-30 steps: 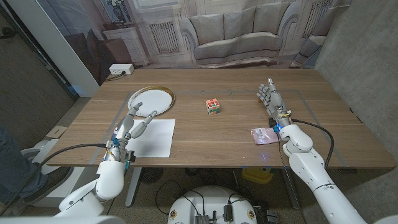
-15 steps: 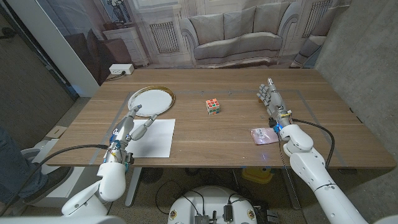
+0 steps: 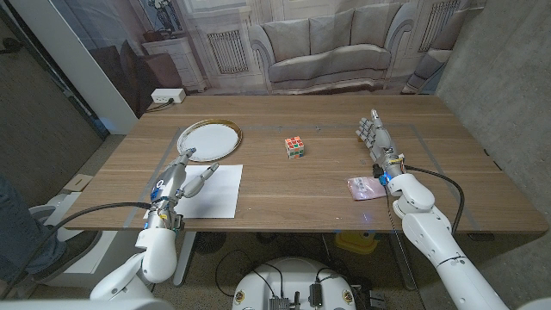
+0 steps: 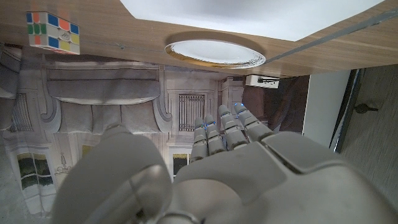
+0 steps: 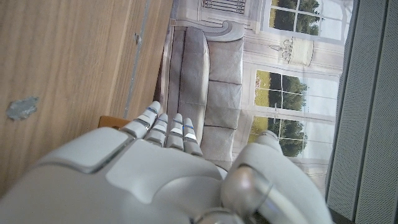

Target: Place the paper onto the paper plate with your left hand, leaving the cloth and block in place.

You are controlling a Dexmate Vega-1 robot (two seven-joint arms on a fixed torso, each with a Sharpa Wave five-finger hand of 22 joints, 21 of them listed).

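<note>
Now the paper (image 3: 209, 191) lies flat on the table (image 3: 310, 185) just in front of the paper plate (image 3: 210, 139), with the left hand (image 3: 178, 175) over its left edge, fingers loosely spread and holding nothing. To the plate's right sits the block (image 3: 294, 147), farther right the cloth (image 3: 362, 188), with the right hand (image 3: 377, 140) beside it, fingers straight and together, empty.

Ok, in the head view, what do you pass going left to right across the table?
left hand → sheet of white paper → Rubik's cube → pink cloth → right hand. The paper plate sits farther back, overlapping hand and paper sideways, so it is left out.
</note>
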